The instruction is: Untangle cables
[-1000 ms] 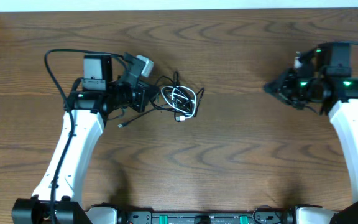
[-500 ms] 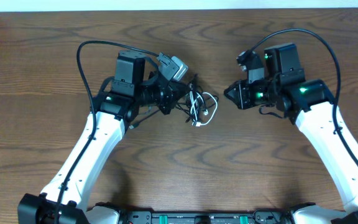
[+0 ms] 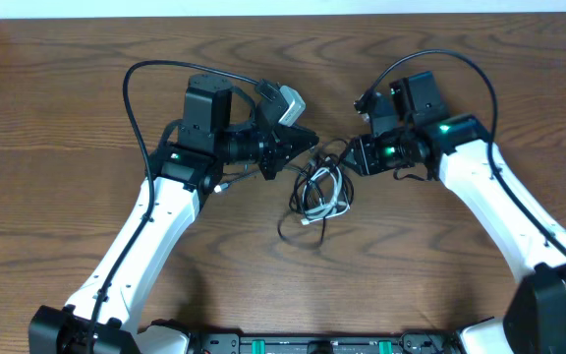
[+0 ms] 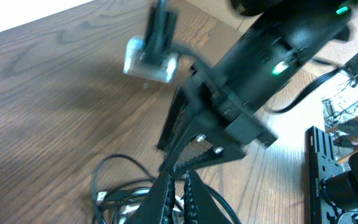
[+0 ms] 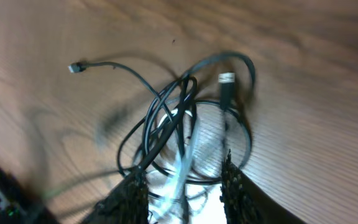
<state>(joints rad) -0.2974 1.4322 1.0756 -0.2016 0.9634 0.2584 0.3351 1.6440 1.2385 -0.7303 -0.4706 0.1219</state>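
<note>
My left hand (image 3: 308,140) has its two fingers pressed together at the tips, right above the cables (image 3: 322,189); a strand is nipped between them. My right hand (image 3: 355,155) faces it from the other side, fingers partly open on either side of the heap in the right wrist view. The cables hang in a loose knot above the wooden counter (image 3: 67,98) between and just below both hands. The black loops cross over a white cord (image 3: 330,203). One black end (image 5: 75,67) trails away from the knot and a pale plug (image 5: 227,79) sits up on it.
</note>
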